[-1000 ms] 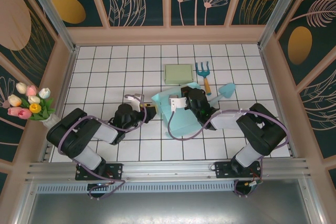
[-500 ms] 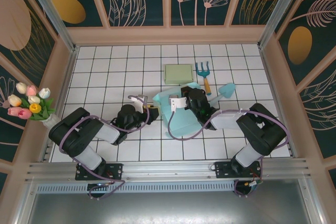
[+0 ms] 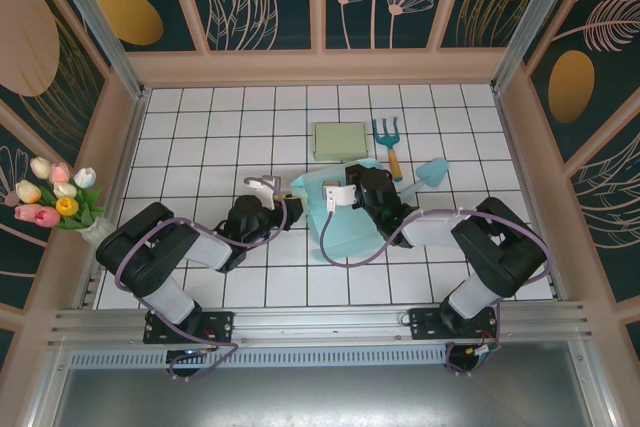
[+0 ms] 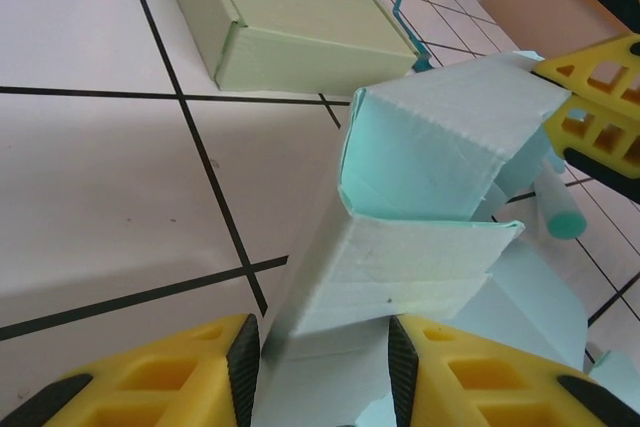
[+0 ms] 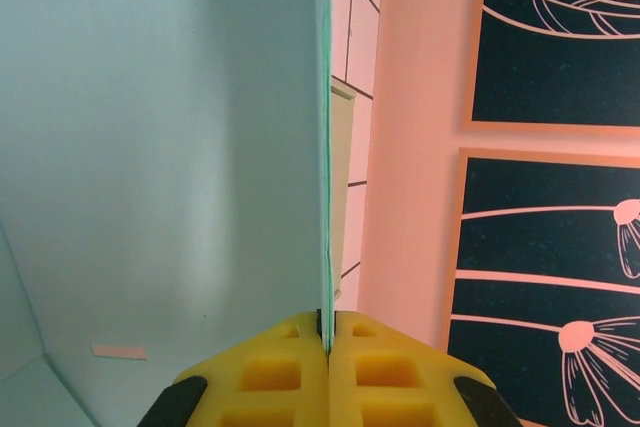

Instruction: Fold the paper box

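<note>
The teal paper box (image 3: 350, 229) lies partly folded at the table's middle, between the two arms. My left gripper (image 3: 285, 209) is at its left edge. In the left wrist view a folded wall of the paper box (image 4: 420, 267) fills the gap of the left gripper (image 4: 322, 357) and touches both pads. My right gripper (image 3: 340, 195) is over the box's top edge. In the right wrist view the right gripper (image 5: 327, 322) is shut on a thin upright panel of the paper box (image 5: 160, 147), seen edge-on.
A closed pale green box (image 3: 340, 139) lies just behind the teal one, also as the green box (image 4: 290, 17). A garden fork (image 3: 388, 142) and a teal scoop (image 3: 432, 172) lie at the right. Tulips (image 3: 55, 197) stand at the left wall.
My left gripper has slid right up to the box's left edge and its jaws have narrowed onto the folded wall. The right arm has held still.
</note>
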You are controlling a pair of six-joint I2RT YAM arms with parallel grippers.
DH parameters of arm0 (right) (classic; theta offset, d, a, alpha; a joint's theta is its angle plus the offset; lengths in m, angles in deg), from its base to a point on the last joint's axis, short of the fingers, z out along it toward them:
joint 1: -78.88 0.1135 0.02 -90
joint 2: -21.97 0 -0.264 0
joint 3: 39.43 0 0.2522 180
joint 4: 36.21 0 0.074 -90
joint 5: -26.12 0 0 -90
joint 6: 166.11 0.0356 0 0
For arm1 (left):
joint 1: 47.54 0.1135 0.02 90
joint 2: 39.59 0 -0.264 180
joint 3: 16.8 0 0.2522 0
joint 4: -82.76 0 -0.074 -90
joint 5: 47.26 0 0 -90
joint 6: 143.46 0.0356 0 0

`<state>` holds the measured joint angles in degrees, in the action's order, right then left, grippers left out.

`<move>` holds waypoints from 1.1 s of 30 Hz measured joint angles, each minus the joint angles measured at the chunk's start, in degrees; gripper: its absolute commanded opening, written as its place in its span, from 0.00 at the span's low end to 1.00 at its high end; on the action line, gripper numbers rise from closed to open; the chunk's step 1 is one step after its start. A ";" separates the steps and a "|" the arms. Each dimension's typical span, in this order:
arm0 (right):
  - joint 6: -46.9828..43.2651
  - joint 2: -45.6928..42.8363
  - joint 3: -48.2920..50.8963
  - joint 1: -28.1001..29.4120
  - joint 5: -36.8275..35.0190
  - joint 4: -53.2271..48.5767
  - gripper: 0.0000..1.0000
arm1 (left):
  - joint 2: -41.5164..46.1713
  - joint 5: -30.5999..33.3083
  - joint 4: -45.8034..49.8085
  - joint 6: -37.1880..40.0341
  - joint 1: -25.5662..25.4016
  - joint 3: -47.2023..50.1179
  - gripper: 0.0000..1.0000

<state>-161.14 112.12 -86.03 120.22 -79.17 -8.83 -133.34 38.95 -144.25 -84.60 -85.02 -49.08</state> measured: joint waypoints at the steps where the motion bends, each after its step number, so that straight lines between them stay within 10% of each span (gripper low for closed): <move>1: 0.02 0.00 0.02 0.00 0.02 0.00 0.00 | -0.24 0.42 0.09 -0.07 -0.07 -0.17 0.41; 33: 0.07 0.00 0.00 0.00 0.39 -0.22 0.00 | -0.96 -3.19 -4.24 -1.05 -2.67 0.44 0.42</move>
<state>-161.08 112.12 -86.03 120.22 -78.78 -9.05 -134.30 35.76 -148.49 -85.64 -87.68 -48.65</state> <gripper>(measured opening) 0.067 0.424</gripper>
